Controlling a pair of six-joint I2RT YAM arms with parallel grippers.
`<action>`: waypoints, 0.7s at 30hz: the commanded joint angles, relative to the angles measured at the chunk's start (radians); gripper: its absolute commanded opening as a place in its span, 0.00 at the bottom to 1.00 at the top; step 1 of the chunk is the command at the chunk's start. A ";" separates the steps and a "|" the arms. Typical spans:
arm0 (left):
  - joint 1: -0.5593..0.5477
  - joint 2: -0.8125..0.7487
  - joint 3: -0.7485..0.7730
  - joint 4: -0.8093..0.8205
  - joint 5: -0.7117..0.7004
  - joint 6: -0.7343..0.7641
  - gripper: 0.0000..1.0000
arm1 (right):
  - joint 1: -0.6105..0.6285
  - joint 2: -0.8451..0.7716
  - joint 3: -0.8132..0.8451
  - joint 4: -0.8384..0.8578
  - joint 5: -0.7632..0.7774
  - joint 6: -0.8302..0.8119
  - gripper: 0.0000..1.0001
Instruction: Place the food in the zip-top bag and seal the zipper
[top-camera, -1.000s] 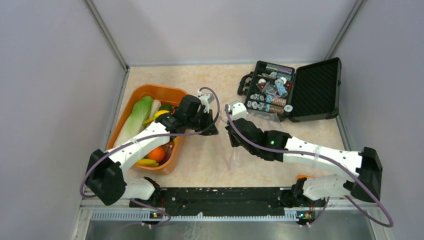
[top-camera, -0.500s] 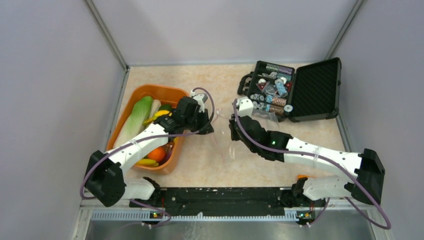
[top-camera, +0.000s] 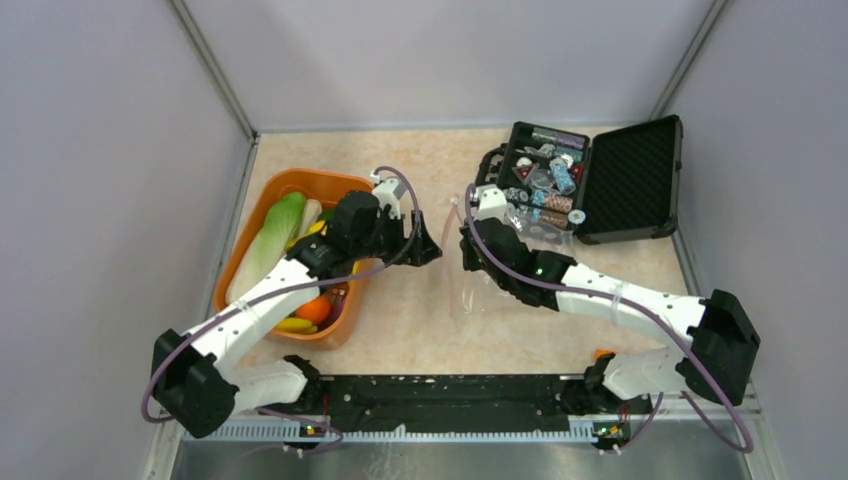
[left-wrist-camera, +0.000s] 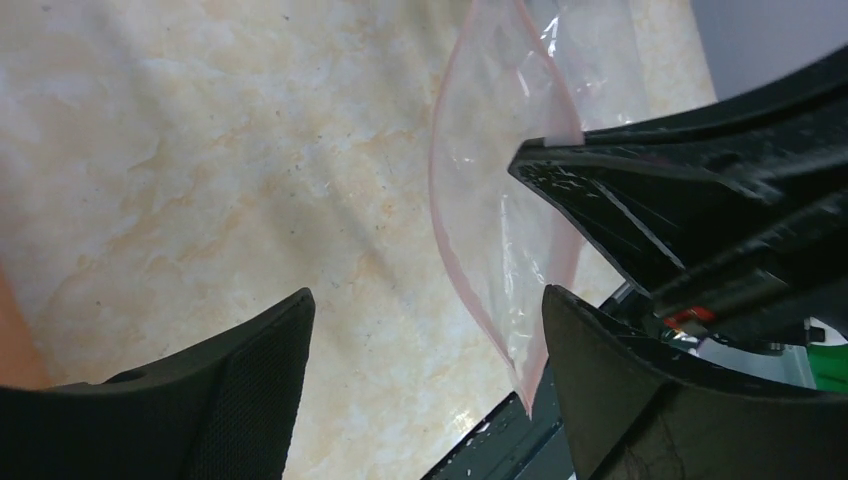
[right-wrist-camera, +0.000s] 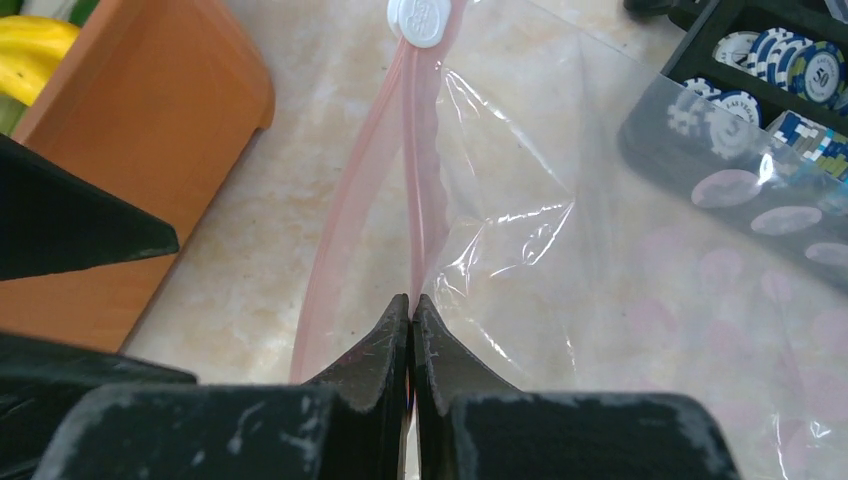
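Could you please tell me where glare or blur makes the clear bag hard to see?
Top external: even light, yet the zip-top bag almost vanishes against the pale table. Right wrist: white glare streaks along its creases; the pink zipper is sharp. Left wrist: bag crisp, the right gripper holding it clear too.

A pale, marbled worktop (top-camera: 400, 320) is closed in by plain grey walls (top-camera: 100, 200). On its left side stands an orange tub (top-camera: 318, 181), long and round-cornered, set at a slant. At the far right lies a black case (top-camera: 588, 186), open, its foam-lined lid (top-camera: 641, 180) laid back flat to the right and its handle (top-camera: 487, 170) facing the tub. Rows of poker chips (top-camera: 545, 190) fill its compartments. Tub and case stand well apart.
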 joint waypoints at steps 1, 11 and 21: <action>0.007 -0.089 0.010 0.000 -0.030 0.030 0.87 | -0.028 0.006 0.024 0.082 -0.078 0.001 0.00; 0.029 -0.287 -0.043 -0.019 -0.447 0.045 0.99 | -0.035 0.003 0.019 0.104 -0.170 -0.011 0.00; 0.166 -0.357 -0.084 -0.092 -0.584 0.012 0.99 | -0.035 -0.004 0.003 0.105 -0.191 -0.012 0.00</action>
